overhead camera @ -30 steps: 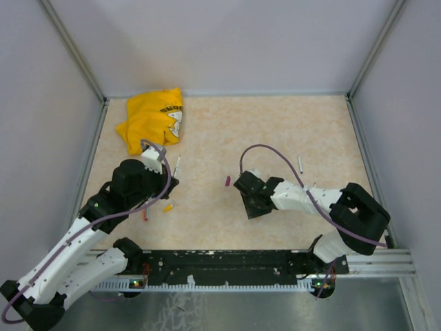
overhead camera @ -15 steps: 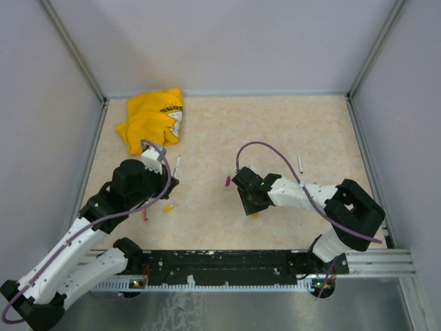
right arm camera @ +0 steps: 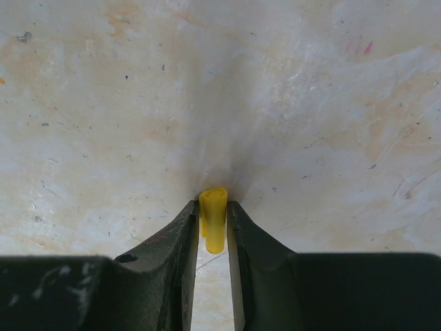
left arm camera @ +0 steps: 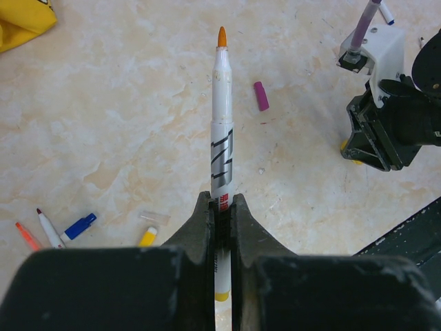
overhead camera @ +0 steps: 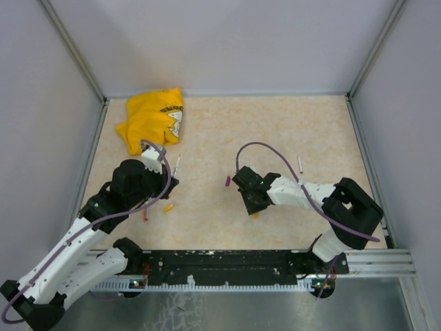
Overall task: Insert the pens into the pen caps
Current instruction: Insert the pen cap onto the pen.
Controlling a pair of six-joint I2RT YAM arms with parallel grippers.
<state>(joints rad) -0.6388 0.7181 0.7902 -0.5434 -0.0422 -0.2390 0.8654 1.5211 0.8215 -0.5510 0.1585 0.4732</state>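
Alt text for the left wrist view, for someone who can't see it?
The left tool grips a white pen, orange tip pointing away, above the table. A purple cap lies right of its barrel; the right tool sits at a yellow cap at the right edge, and loose pens and caps lie lower left.

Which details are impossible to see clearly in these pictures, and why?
Right wrist view: whether the right gripper squeezes the yellow cap; gaps too thin.
Top view: that cap, mostly hidden under the right gripper.
Left wrist view: blue piece, too small; cap or capped pen?
Left wrist view: lower barrel of the held pen, hidden inside the left gripper.
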